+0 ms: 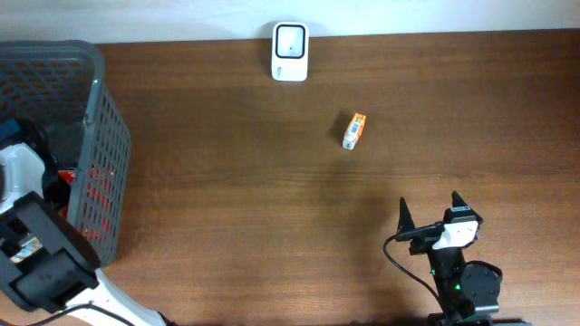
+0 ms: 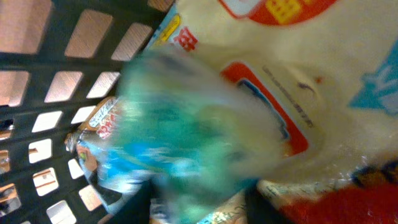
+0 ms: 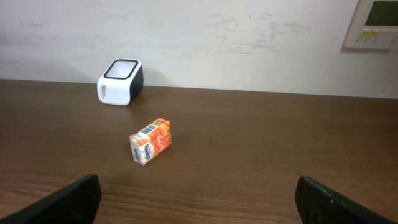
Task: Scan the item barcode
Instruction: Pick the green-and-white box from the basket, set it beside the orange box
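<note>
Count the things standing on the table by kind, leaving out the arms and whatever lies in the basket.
Scanner: 1
Carton: 1
Basket: 1
Total: 3

1. The table (image 1: 236, 199) is brown wood with a clear grain, smooth, with only a dull sheen.
2. The basket (image 1: 109, 136) is dark grey plastic, matt, moulded as an open lattice.
3. The scanner (image 1: 290, 52) is smooth white and black plastic, slightly glossy.
4. The carton (image 3: 150, 142) is smooth printed card in orange and white.
5. The packet (image 2: 298, 74) is glossy printed plastic film, creased.
6. The wall (image 3: 217, 37) is matt off-white, faintly scuffed.
7. The right gripper (image 1: 430, 204) looks like matt black plastic.
</note>
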